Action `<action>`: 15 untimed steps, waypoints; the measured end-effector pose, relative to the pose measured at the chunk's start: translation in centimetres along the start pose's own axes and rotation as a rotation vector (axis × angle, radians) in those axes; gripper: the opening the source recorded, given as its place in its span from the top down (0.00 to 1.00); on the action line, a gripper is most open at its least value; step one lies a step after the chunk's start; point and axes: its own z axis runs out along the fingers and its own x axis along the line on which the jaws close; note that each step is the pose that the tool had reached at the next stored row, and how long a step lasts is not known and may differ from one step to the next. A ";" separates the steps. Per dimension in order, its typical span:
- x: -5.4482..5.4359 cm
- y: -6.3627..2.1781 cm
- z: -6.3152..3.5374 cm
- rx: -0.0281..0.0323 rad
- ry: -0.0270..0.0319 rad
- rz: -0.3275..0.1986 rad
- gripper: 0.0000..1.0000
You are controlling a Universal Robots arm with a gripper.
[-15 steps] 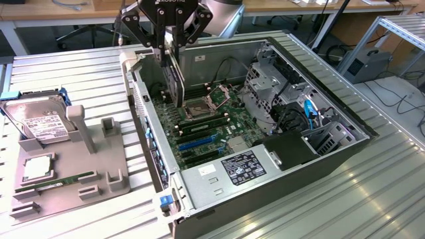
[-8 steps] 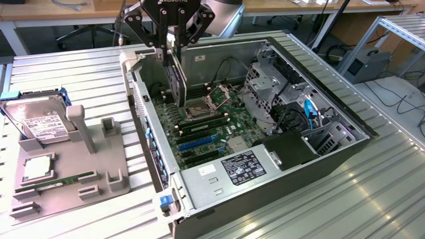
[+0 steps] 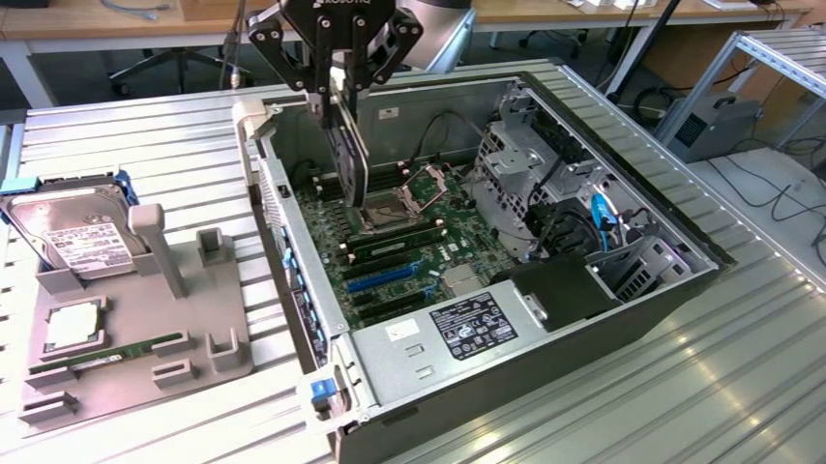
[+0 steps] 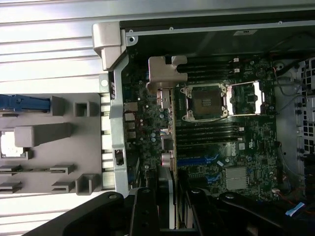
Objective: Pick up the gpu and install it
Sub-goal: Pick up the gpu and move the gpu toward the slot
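Gpu [image 3: 355,155] hangs upright on its edge, a thin dark board clamped at its top between the gripper's [image 3: 339,82] fingers. It is over the case's rear half, its lower end in the air well above the motherboard. In the wrist view it shows edge-on, with its pale metal bracket [image 4: 165,78] toward the top of the picture.

Everything stands on a ribbed aluminium table [image 3: 155,155]. Behind it, from the exterior view's left, come wooden desks [image 3: 130,19], a chair base [image 3: 168,63], then a metal rack [image 3: 775,48], a dark box [image 3: 710,121] and loose cables [image 3: 775,184] on the floor.

At the left a grey holder [image 3: 130,377] carries a hard drive [image 3: 77,237] standing in a blue frame, a CPU [image 3: 75,324] lying flat and a green memory stick [image 3: 110,353] in its groove (one tall post stands free).

Right of it lies the open case [image 3: 620,319]. Inside are the green motherboard [image 3: 400,261], an open CPU socket [image 3: 387,213], memory slots [image 3: 394,249], blue slots [image 3: 381,278], a labelled power supply [image 3: 471,324], a drive cage [image 3: 516,164] and a blue cable [image 3: 601,217].
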 end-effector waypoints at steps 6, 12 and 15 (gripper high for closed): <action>-0.3 0.02 0.01 0.0000 0.0000 0.000 0.73; -0.6 0.04 0.02 0.0000 0.0000 0.000 0.73; -0.7 0.05 0.03 0.0000 0.0000 0.000 0.73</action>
